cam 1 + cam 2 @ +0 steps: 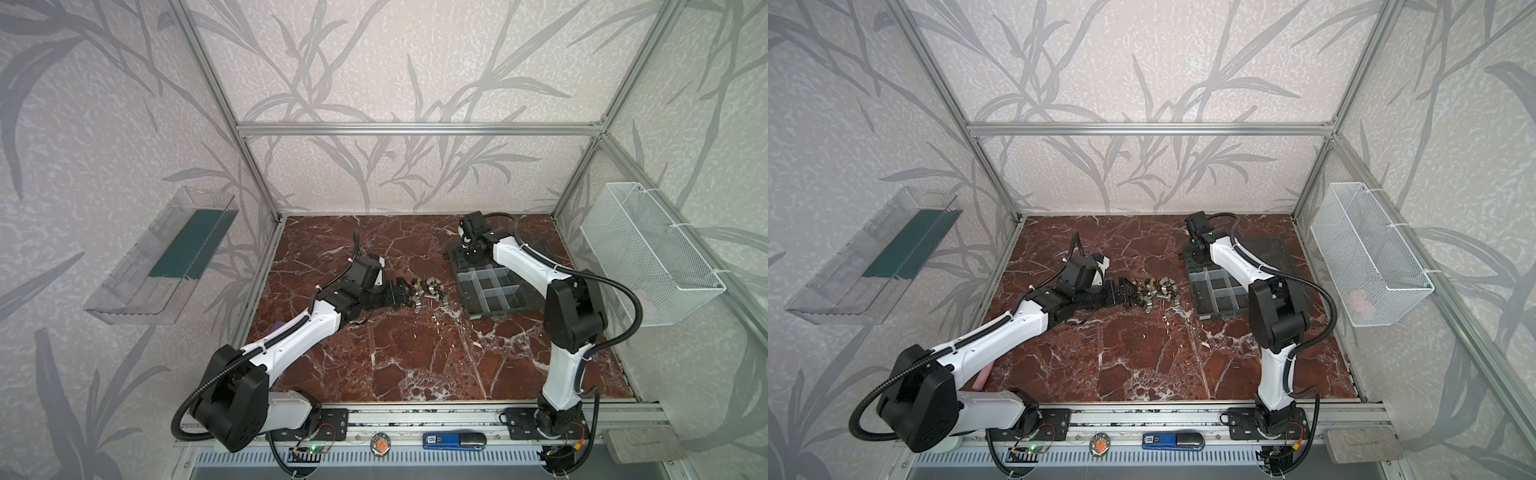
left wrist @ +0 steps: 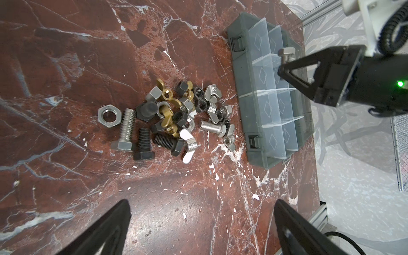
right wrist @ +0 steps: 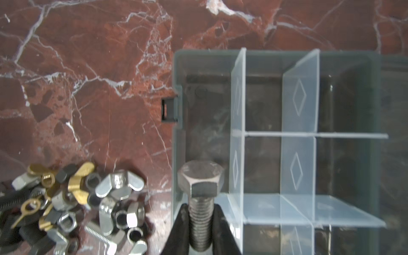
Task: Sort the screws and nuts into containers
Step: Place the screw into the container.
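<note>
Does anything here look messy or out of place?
Only the heap of screws and nuts: mixed silver, black and brass pieces lie loose on the table beside the box, whose visible compartments look empty. The right hand holds one silver bolt over the box. Nothing looks broken.

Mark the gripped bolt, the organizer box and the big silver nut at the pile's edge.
bolt [image 3: 201, 173]: right wrist view, on its hex head.
organizer box [image 3: 178, 143]: right wrist view, on its outer wall.
big silver nut [image 2: 118, 116]: left wrist view, on its ring.

No legible text or labels
</note>
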Robot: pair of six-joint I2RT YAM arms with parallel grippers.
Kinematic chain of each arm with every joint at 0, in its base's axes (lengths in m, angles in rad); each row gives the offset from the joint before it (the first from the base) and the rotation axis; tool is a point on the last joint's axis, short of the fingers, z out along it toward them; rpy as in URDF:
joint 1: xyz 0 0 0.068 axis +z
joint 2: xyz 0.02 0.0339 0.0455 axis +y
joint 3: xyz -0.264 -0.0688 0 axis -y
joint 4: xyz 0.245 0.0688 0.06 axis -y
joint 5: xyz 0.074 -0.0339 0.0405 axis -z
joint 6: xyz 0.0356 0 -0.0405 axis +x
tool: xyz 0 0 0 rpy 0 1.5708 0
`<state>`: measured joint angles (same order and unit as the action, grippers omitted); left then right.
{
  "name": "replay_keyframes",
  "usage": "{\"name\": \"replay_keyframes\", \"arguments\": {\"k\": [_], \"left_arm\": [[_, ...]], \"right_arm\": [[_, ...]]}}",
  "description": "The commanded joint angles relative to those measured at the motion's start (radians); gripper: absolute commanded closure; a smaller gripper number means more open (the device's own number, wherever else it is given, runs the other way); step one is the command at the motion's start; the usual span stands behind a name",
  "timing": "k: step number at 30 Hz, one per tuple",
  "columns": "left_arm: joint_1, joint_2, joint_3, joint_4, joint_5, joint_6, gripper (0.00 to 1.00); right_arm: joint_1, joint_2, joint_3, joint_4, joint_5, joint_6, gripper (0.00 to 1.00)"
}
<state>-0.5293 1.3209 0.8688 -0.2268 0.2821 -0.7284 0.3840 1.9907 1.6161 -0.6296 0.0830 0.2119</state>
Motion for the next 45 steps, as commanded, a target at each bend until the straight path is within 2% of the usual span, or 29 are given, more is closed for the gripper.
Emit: {"name": "replay_keyframes", "arguments": {"k": [1, 7, 17, 23, 28, 31, 39, 45], "left_arm": [[-0.005, -0.035, 0.021, -0.042, -0.035, 0.023, 0.01], [-0.005, -0.051, 0.024, -0.071, -0.056, 0.040, 0.01], [-0.005, -0.036, 0.036, -0.077, -0.063, 0.044, 0.01], [-0.005, -0.028, 0.059, -0.109, -0.073, 0.058, 0.01], [-0.005, -0.025, 0.086, -0.144, -0.084, 0.074, 0.01], [-0.003, -0.022, 0.099, -0.163, -0.093, 0.085, 0.01], [-0.003, -0.034, 0.122, -0.223, -0.113, 0.105, 0.01], [-0.002, -0.037, 0.144, -0.289, -0.196, 0.106, 0.01]], "right_arm": [[-0.005, 0.069, 0.073, -0.056, -0.012, -0.005, 0.93], [-0.014, 0.162, 0.158, -0.087, 0.028, -0.017, 0.93], [-0.025, 0.196, 0.182, -0.096, 0.047, -0.026, 0.90], [-0.029, 0.214, 0.223, -0.123, 0.049, -0.035, 0.84], [-0.031, 0.212, 0.235, -0.132, 0.041, -0.034, 0.79], [-0.031, 0.212, 0.247, -0.142, 0.042, -0.032, 0.72], [-0.039, 0.214, 0.303, -0.189, 0.022, -0.028, 0.68], [-0.037, 0.119, 0.286, -0.202, -0.037, -0.002, 0.63]]}}
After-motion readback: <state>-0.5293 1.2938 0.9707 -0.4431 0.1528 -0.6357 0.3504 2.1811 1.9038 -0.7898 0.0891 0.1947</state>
